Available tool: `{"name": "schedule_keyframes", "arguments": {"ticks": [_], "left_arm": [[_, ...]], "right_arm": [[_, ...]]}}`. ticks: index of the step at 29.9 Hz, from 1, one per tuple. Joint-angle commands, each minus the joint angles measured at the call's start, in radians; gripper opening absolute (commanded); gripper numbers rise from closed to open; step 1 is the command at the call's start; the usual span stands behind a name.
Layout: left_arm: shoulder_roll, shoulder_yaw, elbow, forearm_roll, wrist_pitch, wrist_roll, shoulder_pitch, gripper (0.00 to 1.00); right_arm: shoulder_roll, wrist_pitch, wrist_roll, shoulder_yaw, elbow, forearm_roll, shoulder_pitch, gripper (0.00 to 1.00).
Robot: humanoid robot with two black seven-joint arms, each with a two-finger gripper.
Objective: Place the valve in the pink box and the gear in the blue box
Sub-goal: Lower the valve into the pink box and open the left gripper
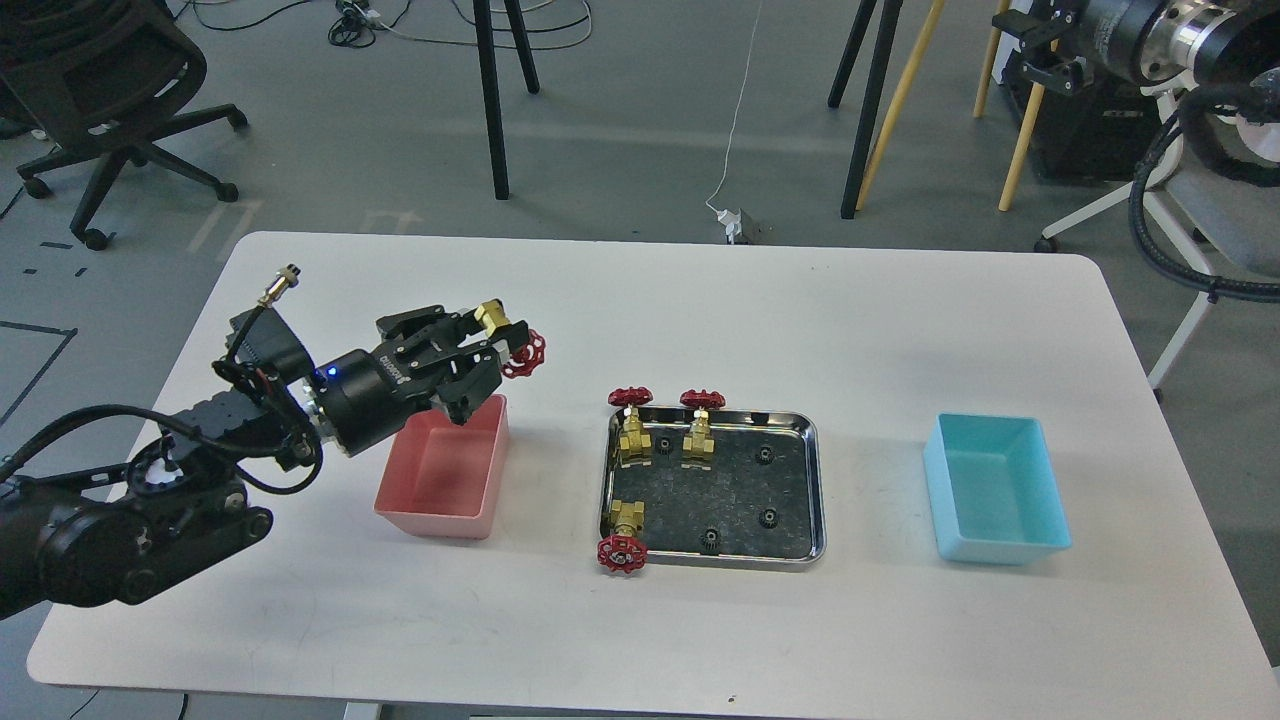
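Gripping a valve [508,340] by its brass body, left gripper [478,350] hangs above the pink box's [447,470] far edge. White lettering on the gripper is unreadable. Gears [768,517] sit in the tray [815,480]. Blue box [995,490] sits right of it. Right gripper partly in view.

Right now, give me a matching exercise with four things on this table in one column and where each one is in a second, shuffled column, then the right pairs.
Column one:
1. valve with its red handwheel in the air
2. pink box
3. blue box
4. gears

Column two:
A. at the right side of the table
B. lying on the floor of the steel tray
C. held in the left gripper
D. under the left gripper, left of the steel tray

Pairs: 1-C, 2-D, 3-A, 4-B
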Motion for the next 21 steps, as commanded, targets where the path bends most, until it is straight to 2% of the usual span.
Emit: {"name": "schedule_keyframes", "arguments": {"ticks": [1,4,10,21], "left_arm": [[0.051,0.004,-0.008,0.015,0.000,0.000,0.049,0.17],[0.053,0.004,0.018,0.025,0.000,0.000,0.068,0.17],[0.033,0.003,0.170,0.044,0.000,0.000,0.100,0.17],[-0.024,0.004,0.188,0.051,0.000,0.000,0.161,0.18]], "right_arm": [[0.007,0.000,0.000,-0.001,0.000,-0.001,-0.003,1.00],[0.010,0.000,0.000,0.000,0.000,-0.001,-0.003,1.00],[0.022,-0.002,0.000,0.001,0.000,-0.012,-0.002,1.00],[0.032,-0.003,0.000,0.001,0.000,-0.014,-0.002,1.00]]}}
